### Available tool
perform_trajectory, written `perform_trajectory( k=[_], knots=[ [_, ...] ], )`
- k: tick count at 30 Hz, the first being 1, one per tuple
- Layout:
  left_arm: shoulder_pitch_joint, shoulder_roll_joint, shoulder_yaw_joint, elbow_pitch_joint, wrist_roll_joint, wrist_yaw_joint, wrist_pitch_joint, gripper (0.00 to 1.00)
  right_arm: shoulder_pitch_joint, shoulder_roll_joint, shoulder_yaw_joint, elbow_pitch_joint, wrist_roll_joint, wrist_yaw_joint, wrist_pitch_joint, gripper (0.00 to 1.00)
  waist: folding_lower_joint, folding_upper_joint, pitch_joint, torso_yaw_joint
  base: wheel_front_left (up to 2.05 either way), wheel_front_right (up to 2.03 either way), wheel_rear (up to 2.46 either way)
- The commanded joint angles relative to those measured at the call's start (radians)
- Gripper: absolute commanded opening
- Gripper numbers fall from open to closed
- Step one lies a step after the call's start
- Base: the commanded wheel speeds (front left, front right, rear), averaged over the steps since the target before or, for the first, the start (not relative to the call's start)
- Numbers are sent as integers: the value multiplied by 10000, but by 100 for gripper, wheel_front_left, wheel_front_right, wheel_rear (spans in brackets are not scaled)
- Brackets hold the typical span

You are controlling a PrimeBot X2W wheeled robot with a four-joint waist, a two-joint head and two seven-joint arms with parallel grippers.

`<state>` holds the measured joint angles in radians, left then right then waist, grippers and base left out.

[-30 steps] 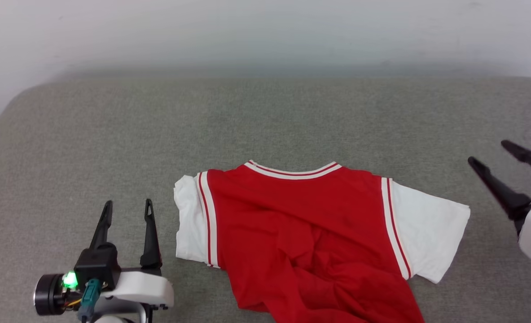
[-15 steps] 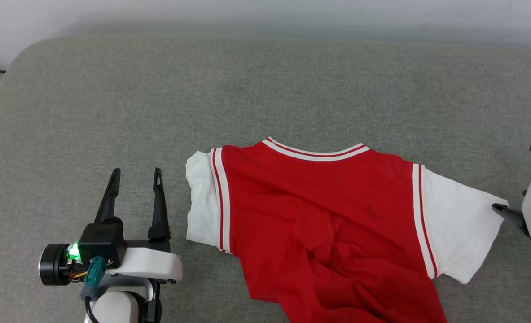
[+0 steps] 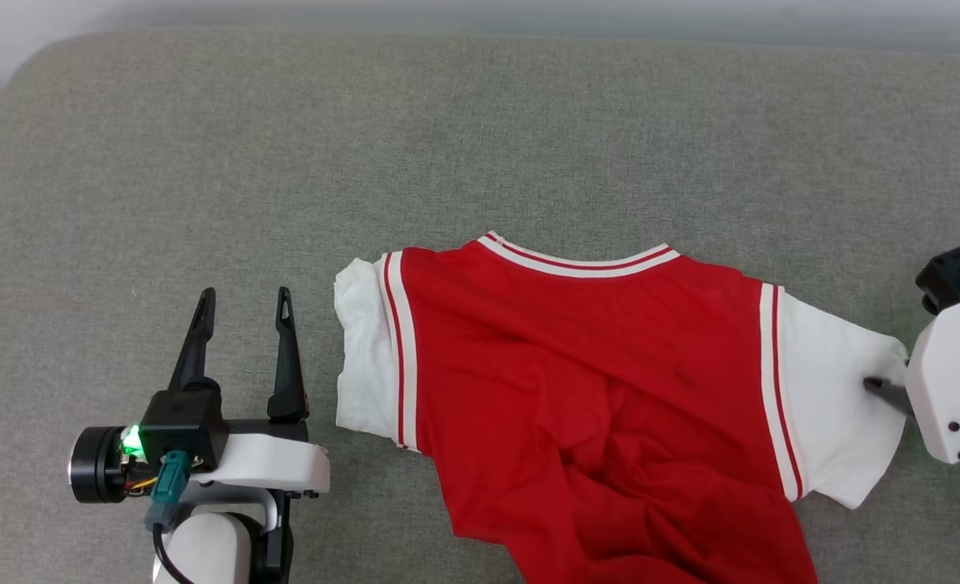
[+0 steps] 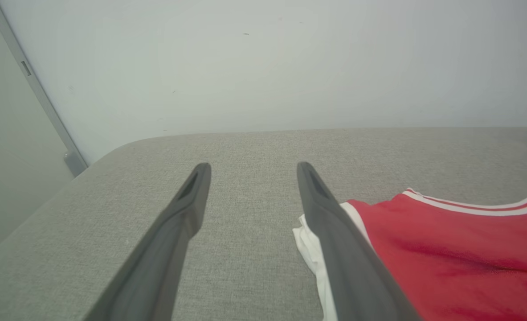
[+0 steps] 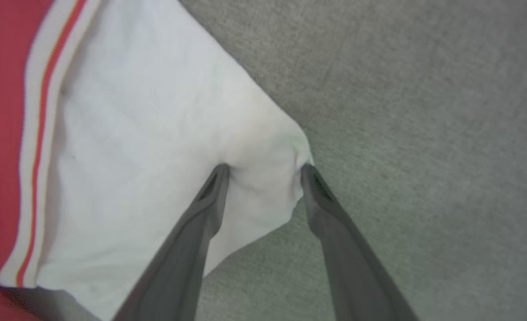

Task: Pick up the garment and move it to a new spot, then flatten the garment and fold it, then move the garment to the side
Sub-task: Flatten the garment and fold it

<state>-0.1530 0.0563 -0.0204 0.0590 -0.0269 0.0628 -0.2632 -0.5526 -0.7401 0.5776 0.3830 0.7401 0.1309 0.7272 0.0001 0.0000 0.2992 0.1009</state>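
The garment (image 3: 593,365) is a red T-shirt with white sleeves and striped trim, lying back up on the grey padded surface (image 3: 480,146), its lower part rumpled. My left gripper (image 3: 244,296) rests open just left of the left sleeve, nothing between its fingers; in the left wrist view that gripper (image 4: 252,167) points past the garment (image 4: 459,249). My right gripper (image 5: 265,168) stands tips-down on the outer corner of the right sleeve (image 5: 134,133), jaws apart, with white cloth bunched between the tips. In the head view the right gripper (image 3: 881,388) shows one dark fingertip on the sleeve edge.
Bare grey surface stretches behind and to the left of the garment. A pale wall (image 4: 263,67) rises behind the far edge, with a grey upright strip (image 4: 45,102) beyond the rounded left corner. The garment's hem runs off the head view's bottom edge.
The head camera tilted downward. My right gripper came down from above the surface onto the right sleeve's corner, and its jaws have narrowed a little. The left gripper stayed put.
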Motion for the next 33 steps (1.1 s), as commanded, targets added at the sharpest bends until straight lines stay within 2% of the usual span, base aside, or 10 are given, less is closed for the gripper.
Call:
perform_trajectory(
  k=[1,13,19,20,21,24,25,30,31,33],
  knots=[
    [-22,31,44,20,58,40,-22,100,64,277,202,154,18,-4,-79,0,-1,0,-60,-48,0,0,0],
    [261,58,76,123,87,-82,-22,100,-229,-1012,-572,2226,347,-10,-1649,0,-1,0,-791,-236,0,0,0],
    [364,78,115,169,77,-143,-22,100,223,-559,-786,3476,649,-9,-1992,0,-1,0,-910,-268,0,0,0],
    [375,94,133,177,79,-153,-22,100,244,-460,-846,3572,708,-9,-2174,31,-1,0,-938,-293,0,0,0],
    [379,128,141,179,94,-171,-22,100,255,-376,-870,3622,738,-9,-2346,100,-1,0,-964,-324,0,0,0],
    [324,255,154,237,153,-243,-21,100,53,-267,-925,3520,474,-9,-3417,100,-1,0,-1116,-425,0,0,0],
    [119,465,168,307,145,-364,-21,100,-227,-357,-1009,3302,-186,-9,-5008,100,-1,0,-1286,-523,0,0,0],
    [-318,793,278,384,-49,-739,-21,100,-422,122,-1567,2856,-1065,-9,-7343,100,-1,0,-1576,-800,0,0,0],
    [-827,1050,248,679,-153,-1089,-21,100,-232,530,-2031,2342,-1520,-9,-8268,100,-1,0,-1687,-981,0,0,0],
    [-1255,1147,239,1078,-366,-1295,-21,100,54,879,-2419,1936,-1867,-9,-8746,100,-1,0,-1704,-1083,0,0,0]
  ],
)
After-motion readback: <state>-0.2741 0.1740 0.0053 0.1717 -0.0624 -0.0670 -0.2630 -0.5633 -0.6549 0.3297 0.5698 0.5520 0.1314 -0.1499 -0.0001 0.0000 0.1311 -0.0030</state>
